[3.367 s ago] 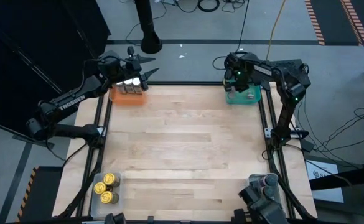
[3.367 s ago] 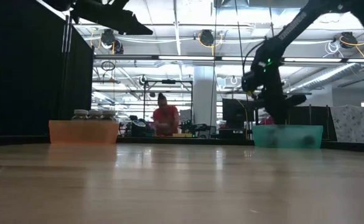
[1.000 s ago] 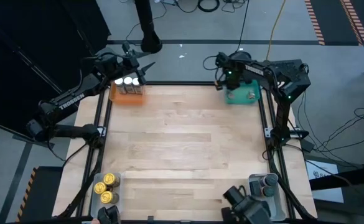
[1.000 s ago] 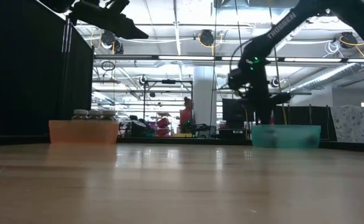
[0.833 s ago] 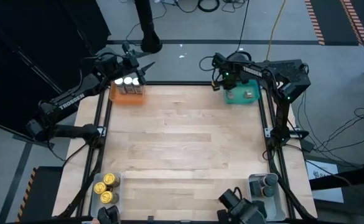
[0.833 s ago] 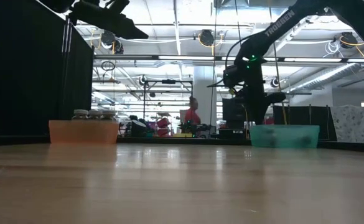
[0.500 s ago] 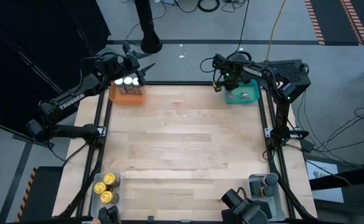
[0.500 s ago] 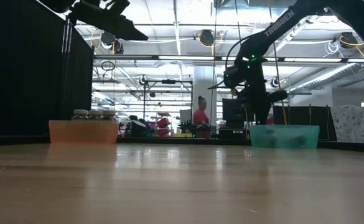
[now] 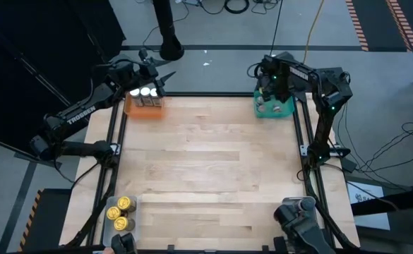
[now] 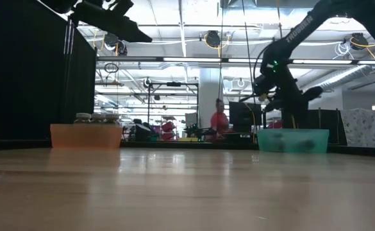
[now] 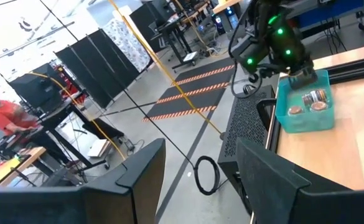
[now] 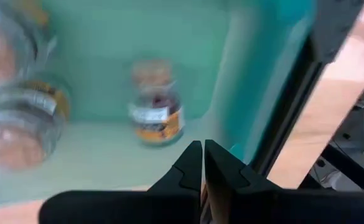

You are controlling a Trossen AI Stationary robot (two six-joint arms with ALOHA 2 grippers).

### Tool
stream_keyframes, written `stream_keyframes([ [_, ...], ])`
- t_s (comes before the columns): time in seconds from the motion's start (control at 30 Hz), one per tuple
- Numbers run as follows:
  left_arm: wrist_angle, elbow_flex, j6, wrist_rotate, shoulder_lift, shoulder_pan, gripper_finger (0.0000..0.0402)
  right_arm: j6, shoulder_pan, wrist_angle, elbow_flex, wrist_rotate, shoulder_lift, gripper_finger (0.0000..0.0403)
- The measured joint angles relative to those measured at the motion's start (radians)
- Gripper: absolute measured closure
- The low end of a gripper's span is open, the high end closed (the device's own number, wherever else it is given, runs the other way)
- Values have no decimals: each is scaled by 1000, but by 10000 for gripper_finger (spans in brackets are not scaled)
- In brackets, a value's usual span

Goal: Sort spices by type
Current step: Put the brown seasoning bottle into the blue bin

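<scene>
Wooden bench (image 9: 206, 162) holds sorted spices (image 9: 121, 214) in corner trays. Right gripper (image 9: 266, 92), fingers closed and empty, hovers over the teal tray (image 9: 287, 110); left gripper (image 9: 153, 77), fingers parted, waits above the orange tray (image 9: 144, 111). Jars look light, rigid, slippery: grip the sides below the lid.

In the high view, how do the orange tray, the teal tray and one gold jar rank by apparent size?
1. Orange tray and teal tray: similar; the right arm hides part of the teal one, so unranked.
2. Gold jar: clearly smallest.
</scene>
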Motion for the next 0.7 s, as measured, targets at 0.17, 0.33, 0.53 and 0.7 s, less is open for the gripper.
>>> stream_keyframes([
  [0.17, 0, 0, 0, 0, 0, 2, 198, -48, 8, 62, -26, -34, 0, 375],
  [0.33, 1, 0, 3, 0, 0, 3, 198, -73, 34, 115, -54, -33, 0, 314],
  [0.53, 2, 0, 6, 0, 0, 8, 198, -68, 14, 146, -94, -20, 0, 224],
  [0.7, 2, 0, 3, 0, 0, 13, 198, -89, -17, 152, -119, -40, 0, 178],
])
